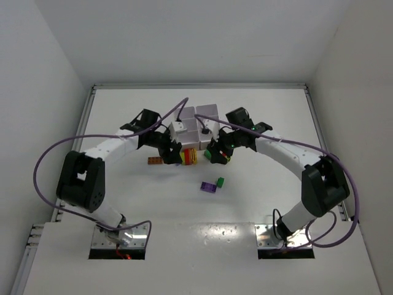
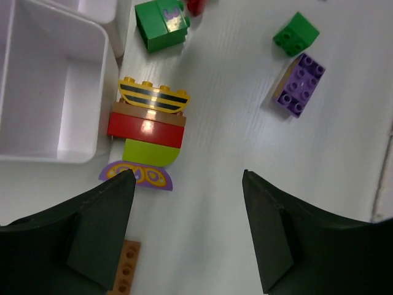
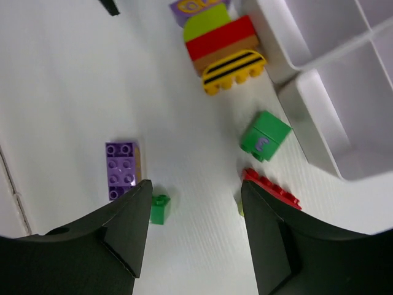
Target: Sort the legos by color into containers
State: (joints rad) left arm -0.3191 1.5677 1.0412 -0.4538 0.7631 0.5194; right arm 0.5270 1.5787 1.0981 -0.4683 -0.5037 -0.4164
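- The left gripper (image 2: 187, 179) hangs over the white table (image 2: 215, 141) with its jaws wide and nothing between them.
- Just ahead of it, toward one finger, lies a stack (image 2: 147, 130) of joined legos. They run yellow striped piece, red brick, lime piece, then a purple curved piece nearest the gripper.
- That fingertip (image 2: 123, 184) overlaps the purple piece in the wrist view; contact cannot be told.
- An orange brick (image 2: 126, 270) shows partly from under the same finger.
- The containers (image 2: 55, 92) sit ahead on that side, with the stack against their outer wall.
- Farther ahead is a green block (image 2: 161, 24). Ahead toward the other finger lie a purple brick (image 2: 299, 84) and a small green brick (image 2: 296, 34), near each other but apart.
- The right gripper (image 3: 195, 187) also stands wide, holding nothing.
- The small green brick sits just beside one of its fingertips. A red plate (image 3: 273, 189) lies at the other fingertip, partly hidden.
- From above, the two grippers face each other on either side of the stack, just in front of the containers.
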